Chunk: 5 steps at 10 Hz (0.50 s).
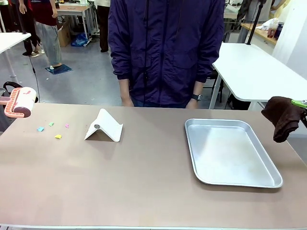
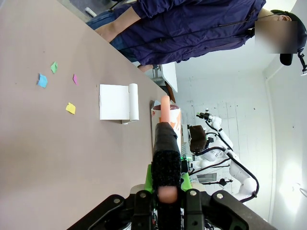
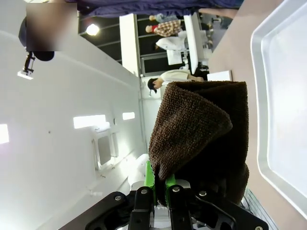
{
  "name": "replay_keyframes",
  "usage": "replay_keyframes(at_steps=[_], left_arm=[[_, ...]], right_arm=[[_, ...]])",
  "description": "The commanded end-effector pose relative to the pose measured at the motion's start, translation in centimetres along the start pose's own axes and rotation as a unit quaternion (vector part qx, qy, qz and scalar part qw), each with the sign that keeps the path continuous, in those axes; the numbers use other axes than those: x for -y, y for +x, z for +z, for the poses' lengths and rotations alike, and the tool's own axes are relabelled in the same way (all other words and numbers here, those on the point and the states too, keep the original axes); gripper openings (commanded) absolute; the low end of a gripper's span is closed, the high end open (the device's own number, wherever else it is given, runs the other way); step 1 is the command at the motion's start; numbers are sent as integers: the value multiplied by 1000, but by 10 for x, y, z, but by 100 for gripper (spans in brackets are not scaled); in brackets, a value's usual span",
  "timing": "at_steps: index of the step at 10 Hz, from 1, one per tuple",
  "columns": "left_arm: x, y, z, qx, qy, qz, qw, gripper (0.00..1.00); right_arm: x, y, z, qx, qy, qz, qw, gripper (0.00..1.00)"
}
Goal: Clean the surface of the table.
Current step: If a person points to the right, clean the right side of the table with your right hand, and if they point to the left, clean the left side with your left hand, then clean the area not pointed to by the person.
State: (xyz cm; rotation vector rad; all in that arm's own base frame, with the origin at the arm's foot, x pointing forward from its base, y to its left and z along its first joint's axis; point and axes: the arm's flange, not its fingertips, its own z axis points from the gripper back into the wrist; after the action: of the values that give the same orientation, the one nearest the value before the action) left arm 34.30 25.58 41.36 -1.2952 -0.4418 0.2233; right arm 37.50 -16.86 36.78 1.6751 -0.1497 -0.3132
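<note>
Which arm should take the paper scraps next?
Left. The left gripper holds a lint roller close to the coloured paper scraps at the left end of the table; the right gripper, holding a brown cloth, sits beyond the metal tray.

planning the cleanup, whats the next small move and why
Probably lower the roller in the left gripper onto the scraps: it hangs by the left end of the table, the scraps lie nearby, and the cloth in the right gripper is far, beyond the tray.

A silver tray (image 1: 233,152) lies right of a white folded stand (image 1: 104,127) and coloured paper scraps (image 1: 58,136).
</note>
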Motion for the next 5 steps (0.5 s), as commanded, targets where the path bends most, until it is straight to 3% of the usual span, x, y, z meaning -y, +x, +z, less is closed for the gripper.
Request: replay_keyframes(at_steps=[1,5], left_arm=[[4,-1,2,-4,-5,-3,1000,0],[4,-1,2,-4,-5,-3,1000,0]], right_arm=[[-5,-6,-3,-2,2,5,1000,9],[-5,-6,-3,-2,2,5,1000,9]])
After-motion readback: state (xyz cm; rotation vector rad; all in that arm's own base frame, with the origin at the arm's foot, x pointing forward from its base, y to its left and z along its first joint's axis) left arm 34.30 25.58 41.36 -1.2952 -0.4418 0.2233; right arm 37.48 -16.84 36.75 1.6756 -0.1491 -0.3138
